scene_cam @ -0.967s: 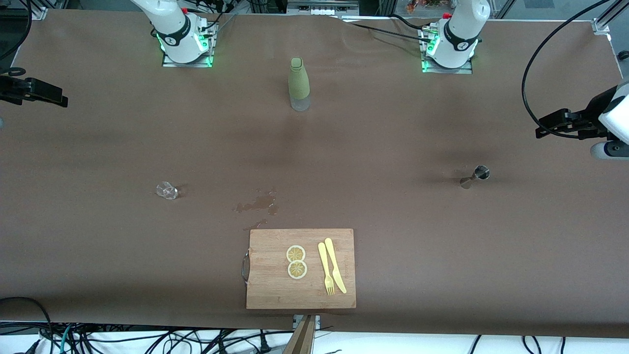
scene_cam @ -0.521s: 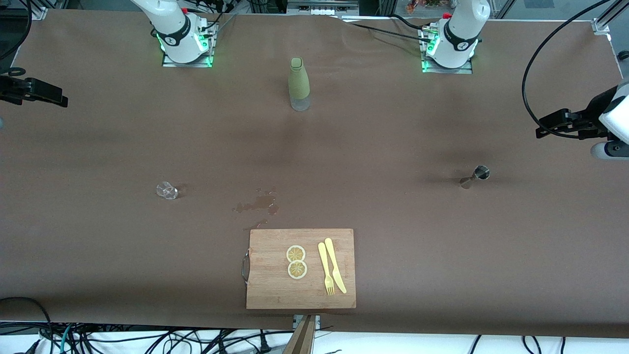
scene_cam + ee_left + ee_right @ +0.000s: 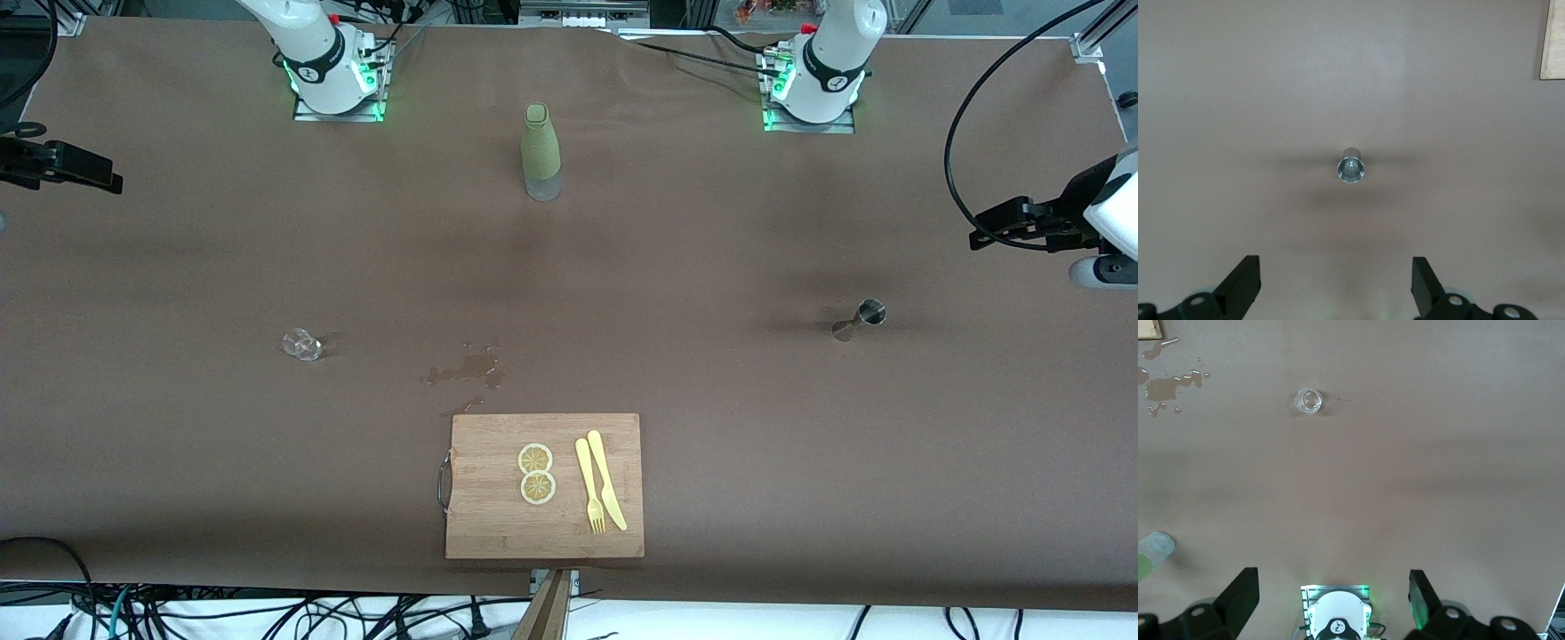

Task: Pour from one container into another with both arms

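Observation:
The small steel jigger (image 3: pixel 861 318) stands on the brown table toward the left arm's end; the left wrist view looks down into its cup (image 3: pixel 1351 167). The tiny clear faceted glass cup (image 3: pixel 302 344) sits toward the right arm's end and shows in the right wrist view (image 3: pixel 1308 401). My left gripper (image 3: pixel 978 233) hangs high over the table's end past the jigger, open and empty (image 3: pixel 1336 270). High over the table's other end is my right gripper (image 3: pixel 111 180), open and empty too (image 3: pixel 1331 583). Neither touches anything.
A tall olive-green sleeved bottle (image 3: pixel 540 153) stands between the two arm bases. A wet spill (image 3: pixel 467 366) lies mid-table, just above a wooden cutting board (image 3: pixel 544 533) that carries two lemon slices (image 3: pixel 536 473), a yellow fork and a knife.

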